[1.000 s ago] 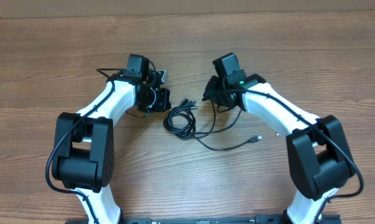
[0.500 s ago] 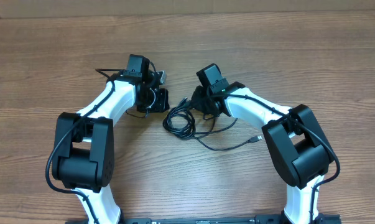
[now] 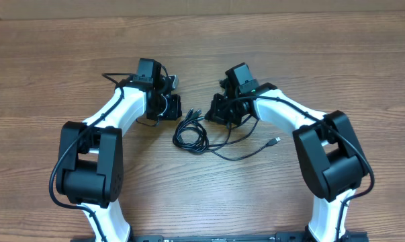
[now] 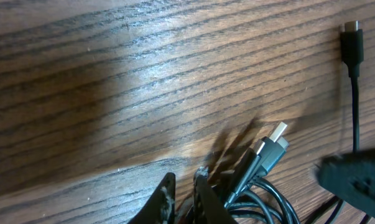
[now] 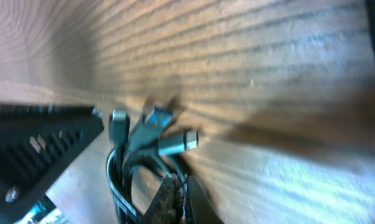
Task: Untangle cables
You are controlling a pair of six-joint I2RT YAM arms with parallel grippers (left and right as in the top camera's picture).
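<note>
The cables [image 3: 191,132] lie as a bunch of black loops on the wooden table between my two arms. One tail runs right to a small plug [image 3: 276,141]. My left gripper [image 3: 177,107] sits just left of the bunch. In the left wrist view it [image 4: 186,190] stands open by a narrow gap with only wood between its fingers, and the loops [image 4: 262,202] and a silver-tipped plug [image 4: 277,132] lie to its right. My right gripper [image 3: 214,114] is at the bunch's upper right. In the right wrist view it [image 5: 180,194] is shut, nothing held between its fingers, with plugs [image 5: 175,142] just ahead.
A separate black plug [image 4: 350,37] on a straight cord lies at the upper right of the left wrist view. The wooden table [image 3: 202,40] stretches bare behind the arms. The left arm's black body [image 5: 32,143] fills the right wrist view's left side.
The right arm swung left to the bunch, then drew back slightly right. The tail's plug shifted up and the loops slid a little left. The left jaws have parted slightly.
</note>
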